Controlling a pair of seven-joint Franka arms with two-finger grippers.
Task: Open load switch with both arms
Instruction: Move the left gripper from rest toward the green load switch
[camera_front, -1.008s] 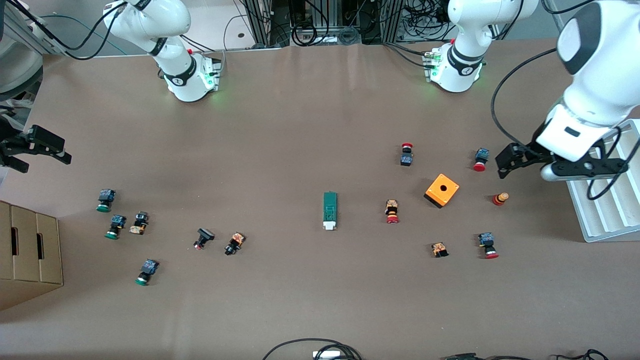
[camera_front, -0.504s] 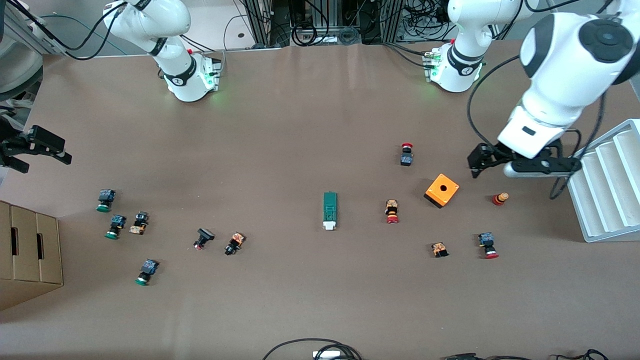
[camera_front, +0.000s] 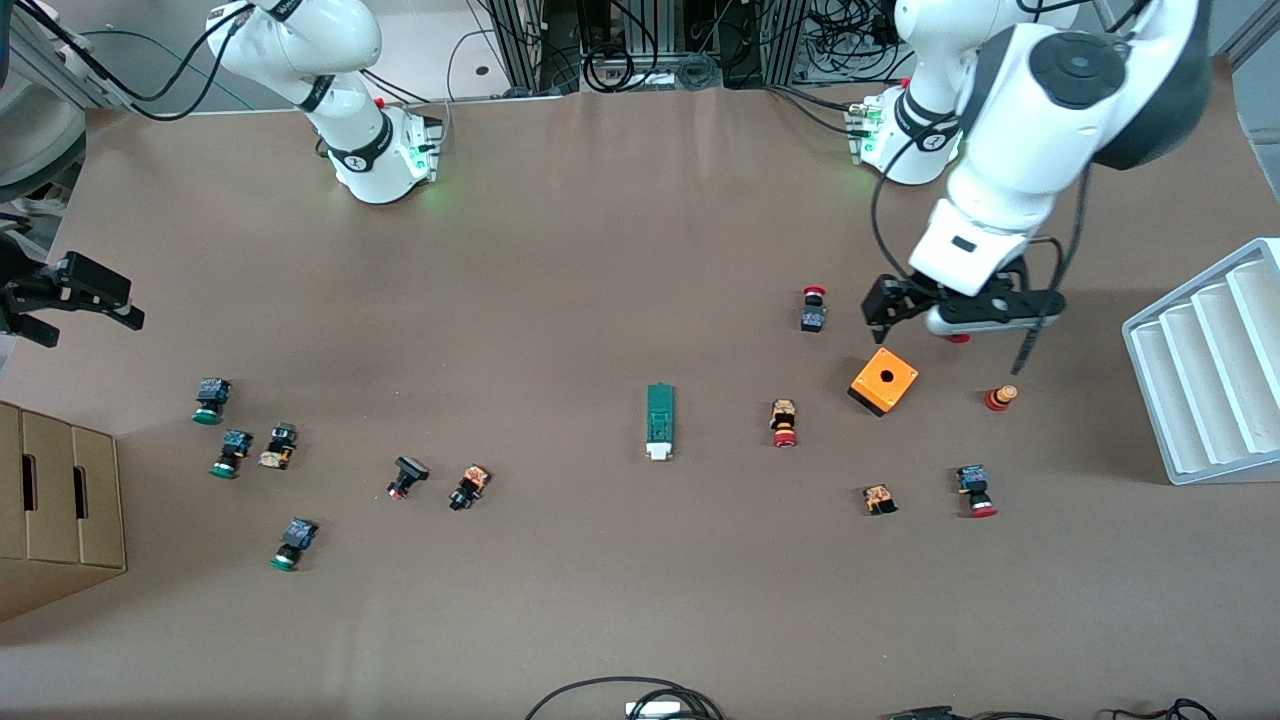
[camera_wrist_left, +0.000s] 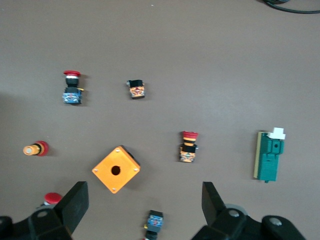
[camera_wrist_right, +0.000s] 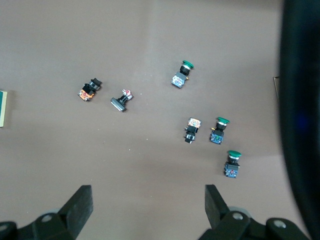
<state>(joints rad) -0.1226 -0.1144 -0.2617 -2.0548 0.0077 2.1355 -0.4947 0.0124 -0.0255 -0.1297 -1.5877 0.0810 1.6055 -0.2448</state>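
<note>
The load switch (camera_front: 659, 420), a slim dark-green block with a white tab at the end nearer the front camera, lies flat mid-table. It also shows in the left wrist view (camera_wrist_left: 269, 156), and its edge in the right wrist view (camera_wrist_right: 2, 108). My left gripper (camera_front: 882, 308) hangs open and empty above the table beside the orange box, well toward the left arm's end from the switch; its fingers (camera_wrist_left: 75, 202) stand wide apart. My right gripper (camera_front: 72, 303) waits open and empty in the air at the right arm's end of the table, its fingers (camera_wrist_right: 80, 202) spread over bare table.
An orange box with a hole (camera_front: 884, 381) and several red-capped push buttons (camera_front: 784, 423) lie toward the left arm's end. Green-capped push buttons (camera_front: 210, 399) lie toward the right arm's end. A white ribbed tray (camera_front: 1205, 365) and a cardboard box (camera_front: 60, 500) stand at the table's ends.
The left arm has swung from over the white tray toward the table's middle, so its gripper now hangs beside the orange box. The right arm has not moved.
</note>
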